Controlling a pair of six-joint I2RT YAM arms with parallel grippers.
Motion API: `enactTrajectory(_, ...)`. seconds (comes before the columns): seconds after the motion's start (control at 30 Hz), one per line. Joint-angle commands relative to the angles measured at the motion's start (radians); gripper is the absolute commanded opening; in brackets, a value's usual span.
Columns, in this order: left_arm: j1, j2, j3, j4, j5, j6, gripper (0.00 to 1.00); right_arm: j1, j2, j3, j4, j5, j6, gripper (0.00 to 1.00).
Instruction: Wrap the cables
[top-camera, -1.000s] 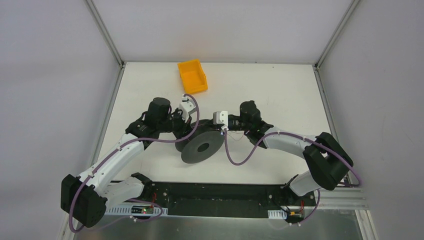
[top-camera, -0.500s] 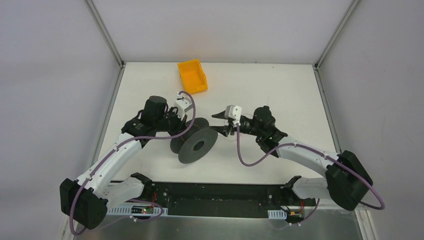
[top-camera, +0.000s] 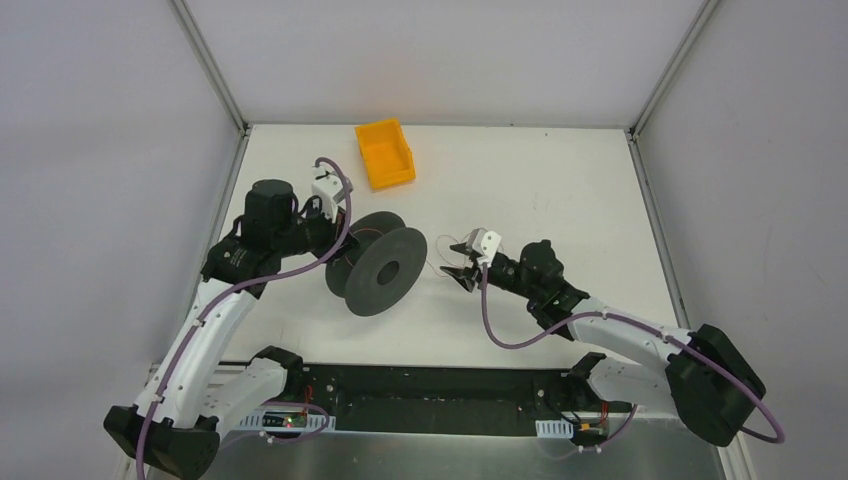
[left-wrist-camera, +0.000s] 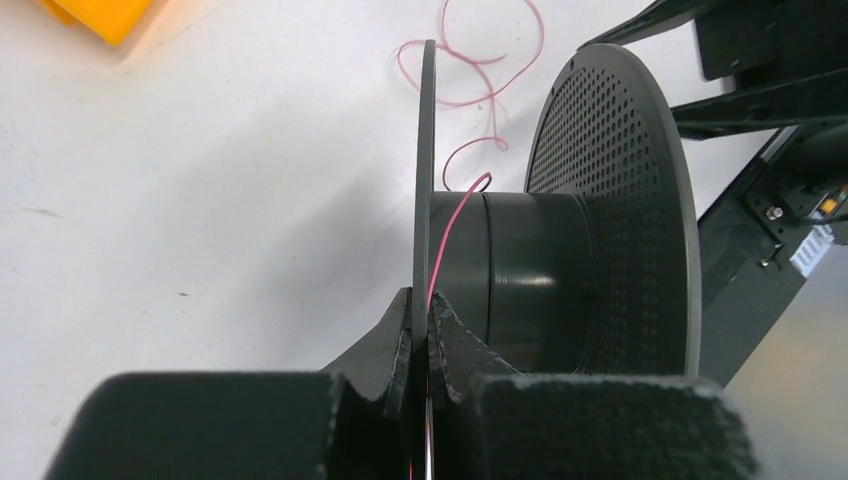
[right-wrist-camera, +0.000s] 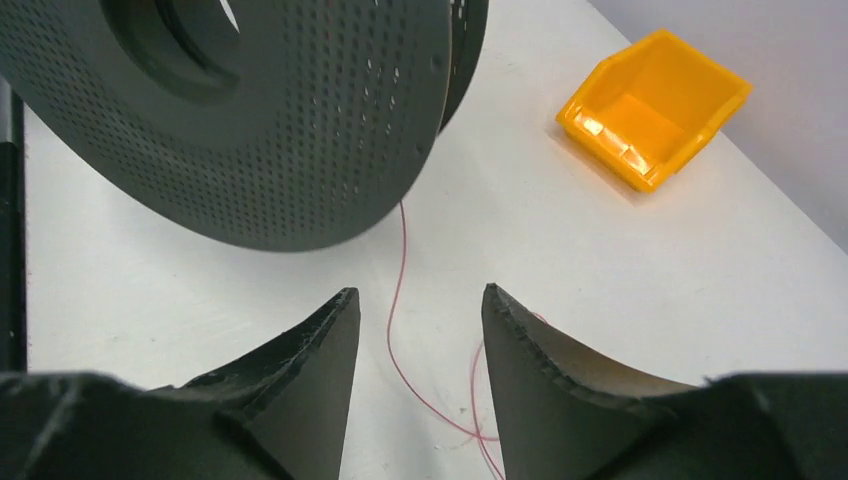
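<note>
Top view: black spool (top-camera: 380, 270) is held up in the air by the left gripper, left of the middle of the white table (top-camera: 570, 180), axis roughly level. The left gripper (top-camera: 338, 243) is at the flange on the far-left side of the spool. The right gripper (top-camera: 452, 261) is low over the table just to the right of the spool, tips pointing at it and not touching it. Orange bin (top-camera: 385, 152) is near the back edge, well apart from both. The wire is too thin to trace from here.

Left wrist: left gripper (left-wrist-camera: 423, 312) has its fingers together, clamped on the rim of the thin flange (left-wrist-camera: 425, 170), which is seen edge-on. One strand of the pink wire (left-wrist-camera: 445, 235) runs from the pinch point up along that flange to the hub (left-wrist-camera: 520, 270). The rest lies as loose loops on the table past the spool. The perforated flange (left-wrist-camera: 620, 200) is on the far side of the hub. A bin corner (left-wrist-camera: 95, 12) shows top left.

Right wrist: right gripper (right-wrist-camera: 418, 295) has its fingers apart. The wire (right-wrist-camera: 392, 345) lies on the table in the gap between them, and I can't see it touching either finger. It runs from under the perforated flange (right-wrist-camera: 300, 130) toward the camera and curls near the right finger. The bin (right-wrist-camera: 655, 105) is beyond, upper right.
</note>
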Motion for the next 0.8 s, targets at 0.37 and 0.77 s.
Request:
enactTrajectory(0.37, 0.019, -0.064, 0.191, -0.081, -0.055, -0.181, 0.0, -0.012, 0.392, -0.005, 0.553, -0.144, 0.032, 0.53)
enactTrajectory(0.77, 0.02, -0.087, 0.218, -0.042, -0.176, -0.318, 0.0, -0.007, 0.671, 0.092, 0.759, -0.217, 0.179, 0.51)
